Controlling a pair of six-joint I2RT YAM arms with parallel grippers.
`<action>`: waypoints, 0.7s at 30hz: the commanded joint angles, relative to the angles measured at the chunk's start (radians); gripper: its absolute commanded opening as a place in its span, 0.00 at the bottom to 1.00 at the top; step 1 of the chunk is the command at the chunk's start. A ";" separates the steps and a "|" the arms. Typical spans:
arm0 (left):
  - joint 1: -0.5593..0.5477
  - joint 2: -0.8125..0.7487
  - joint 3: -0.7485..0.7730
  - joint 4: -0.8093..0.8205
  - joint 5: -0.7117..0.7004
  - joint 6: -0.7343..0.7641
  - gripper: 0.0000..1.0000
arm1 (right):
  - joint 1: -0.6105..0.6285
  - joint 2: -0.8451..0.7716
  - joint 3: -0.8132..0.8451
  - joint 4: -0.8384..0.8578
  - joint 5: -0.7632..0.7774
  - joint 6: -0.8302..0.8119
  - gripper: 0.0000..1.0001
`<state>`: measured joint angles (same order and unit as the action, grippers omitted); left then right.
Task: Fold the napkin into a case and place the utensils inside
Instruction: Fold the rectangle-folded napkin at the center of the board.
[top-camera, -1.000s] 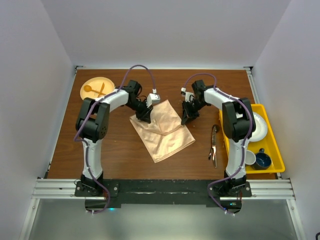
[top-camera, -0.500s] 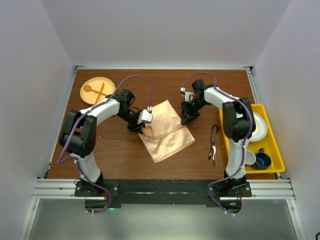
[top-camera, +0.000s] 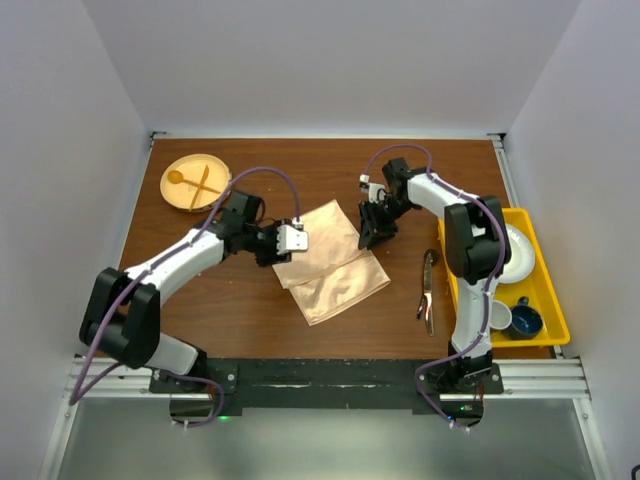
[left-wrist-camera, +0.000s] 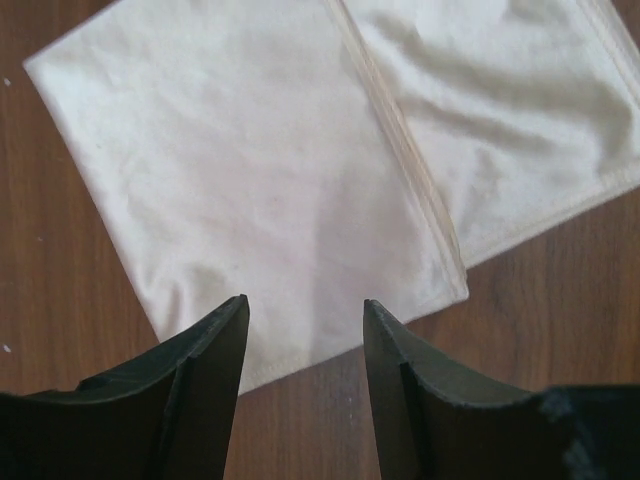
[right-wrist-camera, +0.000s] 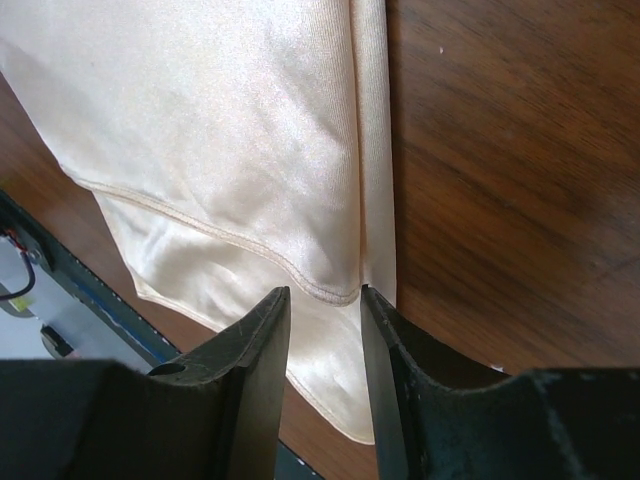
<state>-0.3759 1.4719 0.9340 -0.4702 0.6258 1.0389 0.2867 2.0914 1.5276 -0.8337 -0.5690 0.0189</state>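
Hovering left gripper (left-wrist-camera: 305, 310), jaws half-open and empty, over 10 o'clock corner of napkin (top-camera: 335, 265) lying mid-table (top-camera: 230, 300), straddling its 2 o'clock hem with right gripper (right-wrist-camera: 323, 300), part-open, clamping nothing, dark utensils (top-camera: 428, 290) at 3 o'clock.

L pincer (left-wrist-camera: 304, 303) half-open, arm low + outstretched; R pincer (right-wrist-camera: 324, 292) narrowly parted, arm bent inward.

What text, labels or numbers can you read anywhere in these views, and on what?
None can be read.
The napkin, wooden plate, yellow bin and table show no writing.
Any finer marking elsewhere is too small to tell.
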 joint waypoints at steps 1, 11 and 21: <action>-0.174 -0.029 -0.070 0.369 -0.275 -0.347 0.53 | 0.017 -0.031 0.026 0.010 0.004 0.003 0.39; -0.293 0.091 -0.073 0.418 -0.324 -0.444 0.57 | 0.019 -0.001 0.013 0.030 0.011 0.019 0.34; -0.327 0.148 -0.086 0.381 -0.258 -0.412 0.52 | 0.019 0.012 0.026 0.016 0.004 0.021 0.25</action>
<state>-0.6819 1.5978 0.8433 -0.0971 0.3351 0.6361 0.3012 2.0918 1.5276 -0.8154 -0.5663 0.0319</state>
